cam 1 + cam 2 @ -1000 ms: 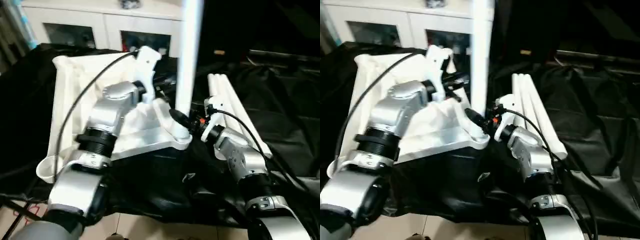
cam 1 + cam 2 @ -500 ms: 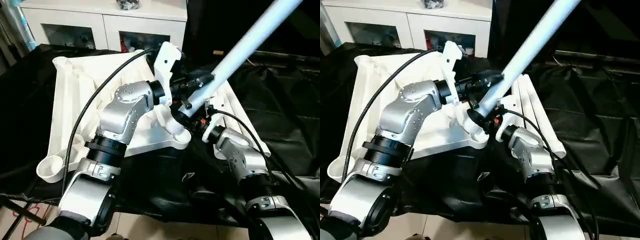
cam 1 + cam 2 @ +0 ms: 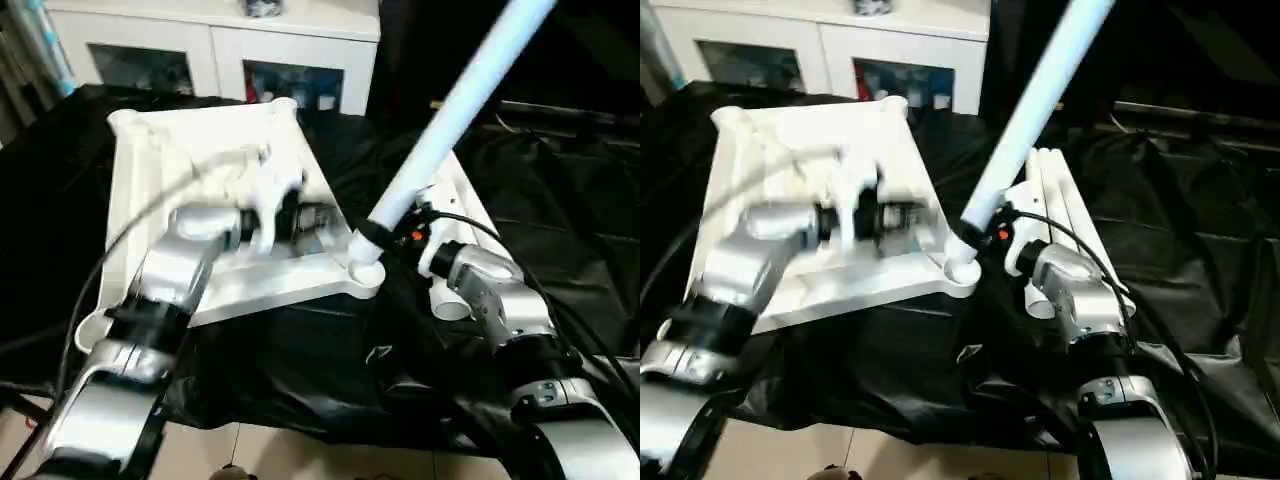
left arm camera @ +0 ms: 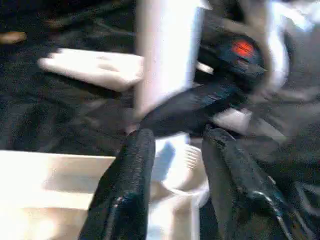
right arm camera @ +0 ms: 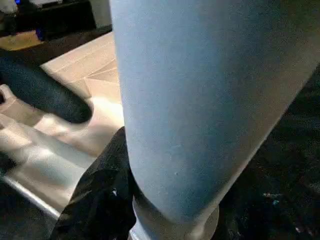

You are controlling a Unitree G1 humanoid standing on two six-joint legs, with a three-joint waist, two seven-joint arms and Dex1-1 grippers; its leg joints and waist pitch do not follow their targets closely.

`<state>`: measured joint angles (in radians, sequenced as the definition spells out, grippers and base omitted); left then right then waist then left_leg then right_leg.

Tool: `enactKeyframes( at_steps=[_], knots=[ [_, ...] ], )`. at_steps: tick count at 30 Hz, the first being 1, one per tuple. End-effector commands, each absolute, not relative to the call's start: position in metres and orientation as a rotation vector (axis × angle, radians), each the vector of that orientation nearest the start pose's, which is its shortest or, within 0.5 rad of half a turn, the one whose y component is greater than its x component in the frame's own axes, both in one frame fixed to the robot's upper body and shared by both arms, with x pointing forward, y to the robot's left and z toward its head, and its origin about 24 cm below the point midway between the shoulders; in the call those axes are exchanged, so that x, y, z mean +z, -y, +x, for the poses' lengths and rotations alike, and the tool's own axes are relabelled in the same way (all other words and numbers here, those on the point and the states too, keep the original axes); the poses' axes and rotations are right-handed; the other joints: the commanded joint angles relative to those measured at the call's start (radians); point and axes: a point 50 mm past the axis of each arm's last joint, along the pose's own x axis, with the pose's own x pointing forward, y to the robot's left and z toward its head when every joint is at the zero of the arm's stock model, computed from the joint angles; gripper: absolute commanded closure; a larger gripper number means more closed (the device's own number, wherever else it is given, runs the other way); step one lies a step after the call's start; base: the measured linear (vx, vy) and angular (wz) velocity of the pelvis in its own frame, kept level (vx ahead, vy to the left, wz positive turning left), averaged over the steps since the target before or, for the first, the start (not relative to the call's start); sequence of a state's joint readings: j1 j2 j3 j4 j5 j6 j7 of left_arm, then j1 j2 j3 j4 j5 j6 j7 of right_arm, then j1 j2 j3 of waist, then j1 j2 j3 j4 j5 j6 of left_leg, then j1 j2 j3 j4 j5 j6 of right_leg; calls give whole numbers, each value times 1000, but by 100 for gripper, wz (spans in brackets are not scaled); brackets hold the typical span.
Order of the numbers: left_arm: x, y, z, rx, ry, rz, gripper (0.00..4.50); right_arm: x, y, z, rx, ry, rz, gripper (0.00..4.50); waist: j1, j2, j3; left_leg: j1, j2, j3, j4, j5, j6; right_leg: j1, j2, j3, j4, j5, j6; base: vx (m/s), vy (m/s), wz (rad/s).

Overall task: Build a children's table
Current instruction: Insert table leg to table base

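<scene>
**Leg tilted in the near corner socket, right gripper clamped at its base**

Nearest, the right gripper (image 3: 372, 232) holds the white leg (image 3: 450, 110) just above its foot, black fingers (image 5: 97, 197) closed against the tube. The leg's foot sits at the tabletop's (image 3: 190, 160) corner socket (image 3: 362, 272), and the tube slants up toward 1 o'clock. At 9 o'clock from the socket, the left gripper (image 4: 172, 150) lies over the ribbed underside, its fingers (image 4: 127, 180) a narrow gap apart and empty. Spare legs (image 3: 1065, 225) lie on the black cloth (image 3: 560, 200) beside the tabletop's right edge. Farthest, at 12 o'clock, stands a white cabinet (image 3: 220, 50).
</scene>
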<state>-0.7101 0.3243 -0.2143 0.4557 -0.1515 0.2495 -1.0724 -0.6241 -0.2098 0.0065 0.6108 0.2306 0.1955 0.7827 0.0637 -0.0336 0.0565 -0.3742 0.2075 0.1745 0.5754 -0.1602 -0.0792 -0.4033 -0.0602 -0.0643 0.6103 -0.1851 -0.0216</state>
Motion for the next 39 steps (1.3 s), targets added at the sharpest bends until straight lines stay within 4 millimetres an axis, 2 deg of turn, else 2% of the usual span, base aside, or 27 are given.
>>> enactKeyframes(
  at_steps=[1,3,4,11,12,13,16,19,21,29,31,32,34,39],
  knots=[
    [104,-108,338,-1259,-250,302,245,81,135,350,834,-193,55,263,-1,5,-71,17,22,2,-55,-169,29,59,-69,48,-63,-101,-221,0,0,0],
    [87,-111,337,-1258,-323,356,245,81,136,349,845,-209,48,263,-2,3,-72,15,20,2,-54,-165,29,62,-69,49,-63,-103,-209,0,0,0],
    [84,-112,336,-1262,-345,353,245,81,136,349,847,-211,47,263,-3,8,-72,16,20,1,-54,-164,27,62,-69,49,-65,-104,-205,0,0,0],
    [65,-116,336,-1250,-432,362,245,79,137,348,835,-217,49,263,-3,5,-74,16,21,1,-52,-160,30,61,-71,48,-63,-88,-226,0,0,0],
    [62,-118,338,-1218,-444,380,263,79,136,348,837,-220,49,263,-2,15,-74,18,21,0,-52,-162,28,61,-71,49,-61,-84,-228,0,0,0],
    [61,-119,340,-1203,-451,385,274,78,136,348,838,-221,50,263,-5,10,-75,18,20,2,-51,-163,31,60,-67,48,-63,-71,-228,0,0,0],
    [59,-121,343,-1176,-458,394,287,78,135,347,841,-224,51,263,-3,8,-75,16,20,0,-52,-163,31,64,-70,48,-62,-68,-233,0,0,0],
    [56,-127,344,-1151,-505,411,322,78,135,346,846,-228,51,263,-1,10,-75,18,21,0,-52,-166,29,63,-71,47,-62,-76,-235,0,0,0],
    [55,-128,344,-1137,-522,407,326,77,134,346,848,-228,51,263,-1,9,-74,18,22,-1,-53,-173,27,63,-73,48,-63,-89,-236,0,0,0],
    [52,-137,342,-1140,-589,453,396,77,130,346,868,-235,49,263,-5,6,-68,18,21,-3,-56,-211,14,60,-74,46,-73,-200,-208,0,0,0],
    [53,-137,342,-1138,-589,454,402,77,130,347,871,-238,47,263,-7,7,-68,20,22,-3,-56,-216,11,58,-75,47,-76,-218,-203,0,0,0],
    [53,-138,342,-1138,-589,455,422,77,130,347,873,-240,47,263,-7,4,-68,20,22,-3,-56,-216,11,58,-74,47,-76,-219,-203,0,0,0],
    [54,-139,341,-1141,-593,460,436,76,128,347,883,-249,40,263,-8,3,-68,20,22,-3,-56,-222,11,57,-75,47,-77,-235,-201,0,0,0],
    [54,-138,339,-1148,-585,448,448,74,124,347,902,-277,27,263,-9,5,-68,20,22,-3,-56,-225,11,54,-74,47,-79,-248,-197,0,0,0]
  ],
)
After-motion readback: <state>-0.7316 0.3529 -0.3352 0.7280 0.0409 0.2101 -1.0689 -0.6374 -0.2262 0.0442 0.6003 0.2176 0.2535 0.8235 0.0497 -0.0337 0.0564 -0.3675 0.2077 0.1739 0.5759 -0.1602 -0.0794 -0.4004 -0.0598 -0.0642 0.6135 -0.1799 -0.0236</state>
